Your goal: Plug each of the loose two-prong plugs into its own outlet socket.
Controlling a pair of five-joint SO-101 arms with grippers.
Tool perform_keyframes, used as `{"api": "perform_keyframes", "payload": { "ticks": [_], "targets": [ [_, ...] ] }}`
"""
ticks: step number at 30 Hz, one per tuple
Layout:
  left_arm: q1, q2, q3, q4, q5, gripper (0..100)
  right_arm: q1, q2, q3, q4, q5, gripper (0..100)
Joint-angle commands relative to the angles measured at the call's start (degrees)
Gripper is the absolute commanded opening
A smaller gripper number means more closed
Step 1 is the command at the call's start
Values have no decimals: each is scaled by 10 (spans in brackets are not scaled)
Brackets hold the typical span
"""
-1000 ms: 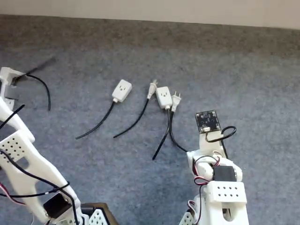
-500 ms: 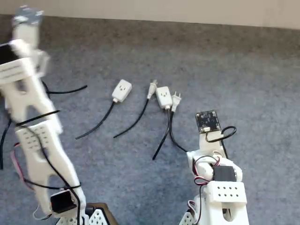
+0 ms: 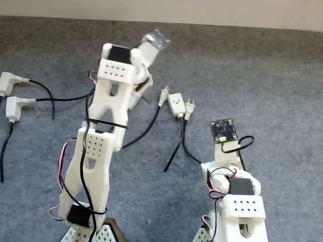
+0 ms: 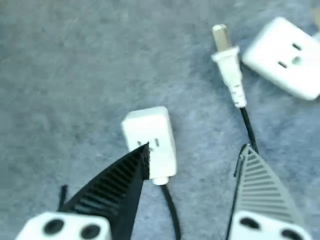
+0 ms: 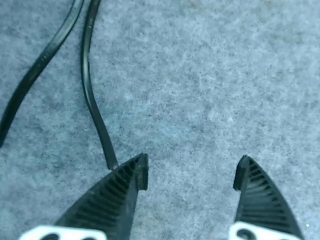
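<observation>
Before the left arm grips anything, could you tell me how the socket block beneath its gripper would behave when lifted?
The socket block looks small and boxy, so probably light, rigid and unlikely to roll. Its thin black cord will likely trail limply and tug. The carpet probably resists sliding.

Two white outlet sockets (image 4: 155, 145) (image 3: 176, 104) and two loose two-prong plugs (image 3: 163, 94) (image 3: 190, 106) lie on the grey carpet (image 3: 262, 75). Two white adapters (image 3: 7, 80) (image 3: 13, 108) sit at its left edge. Two robot arms (image 3: 108, 116) (image 3: 237, 201) stand at its near edge.
</observation>
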Motion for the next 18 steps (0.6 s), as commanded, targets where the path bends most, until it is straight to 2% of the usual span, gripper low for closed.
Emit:
{"api": "perform_keyframes", "payload": {
  "ticks": [1, 8, 18],
  "targets": [
    [-3, -17, 65, -22, 5, 284, -5, -7, -2, -8, -3, 272],
    [-50, -19, 215, -128, 5, 284, -4, -7, -1, -7, -3, 272],
    [-91, -18, 218, -138, 3, 284, -4, -7, -1, -7, -3, 272]
  ]
}}
